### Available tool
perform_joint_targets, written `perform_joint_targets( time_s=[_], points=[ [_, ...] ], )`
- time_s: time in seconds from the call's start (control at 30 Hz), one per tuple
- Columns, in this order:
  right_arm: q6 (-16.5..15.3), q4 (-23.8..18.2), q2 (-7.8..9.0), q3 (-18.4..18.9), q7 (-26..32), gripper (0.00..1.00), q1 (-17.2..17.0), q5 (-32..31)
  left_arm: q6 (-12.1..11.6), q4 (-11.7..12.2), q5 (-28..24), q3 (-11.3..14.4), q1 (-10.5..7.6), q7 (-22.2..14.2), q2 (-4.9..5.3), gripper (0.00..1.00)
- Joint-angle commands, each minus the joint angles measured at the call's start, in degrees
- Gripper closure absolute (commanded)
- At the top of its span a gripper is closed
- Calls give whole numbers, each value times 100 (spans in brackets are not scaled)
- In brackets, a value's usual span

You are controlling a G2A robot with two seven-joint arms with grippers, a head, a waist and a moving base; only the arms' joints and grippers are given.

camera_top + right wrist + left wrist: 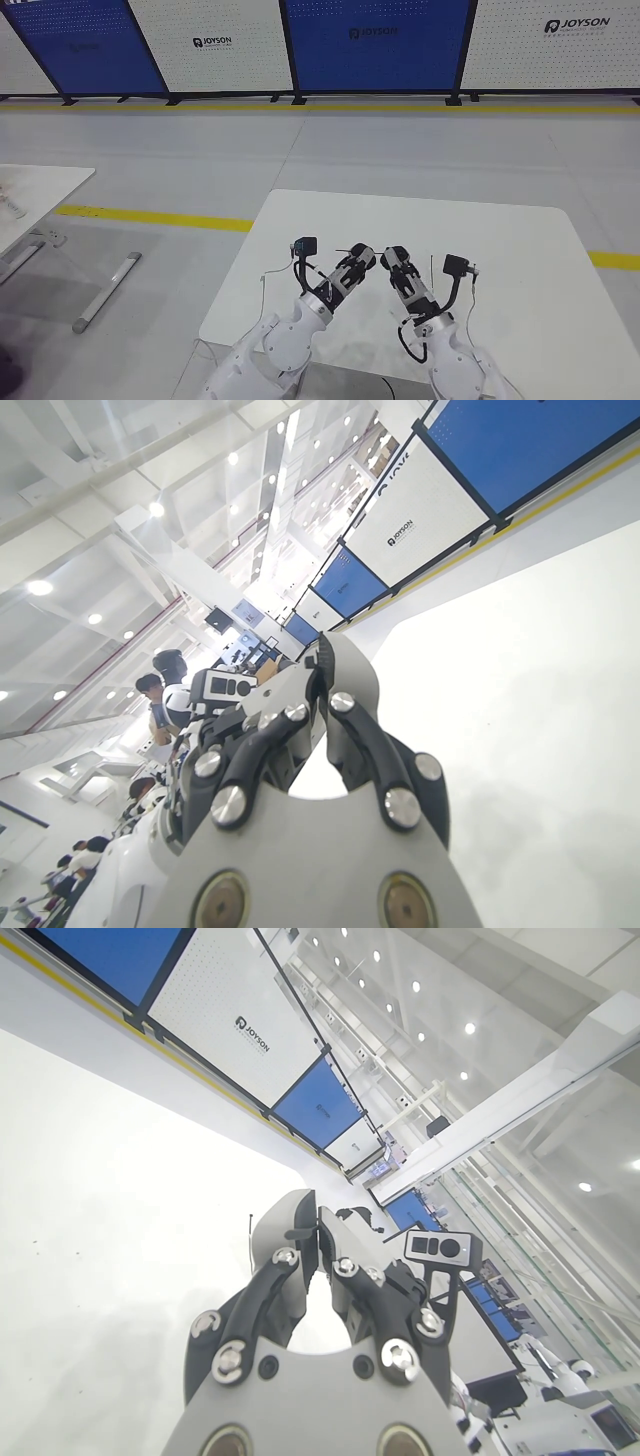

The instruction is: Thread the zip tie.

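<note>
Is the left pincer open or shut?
Shut. The left pincer clamps a thin black zip tie, jaws pressed together.

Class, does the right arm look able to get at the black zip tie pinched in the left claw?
Probably yes. The left claw is shut on the zip tie, and the right claw hangs close beside it over the white table, with only the zip tie between them. It looks shut, so it must open first.
</note>
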Motion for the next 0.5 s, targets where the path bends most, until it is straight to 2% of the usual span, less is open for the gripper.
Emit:
perform_joint_targets(
  time_s=[0.0,0.23,0.27,0.3,0.4,0.47],
  points=[
    [-8,0,2,5,41,100,4,24,-7,-14,3,3,11,-1,1,100],
    [7,10,1,32,110,100,7,239,27,-11,30,-34,27,32,6,100],
    [18,2,1,46,69,95,1,230,45,1,57,-27,23,56,5,100],
    [21,-9,2,50,38,62,-10,208,48,16,59,-23,18,65,3,100],
    [13,-40,7,62,-27,58,-57,159,68,59,71,-13,-5,83,-1,100],
    [7,-52,9,73,-56,59,-79,155,77,71,80,-3,-15,87,-3,100]
  ],
)
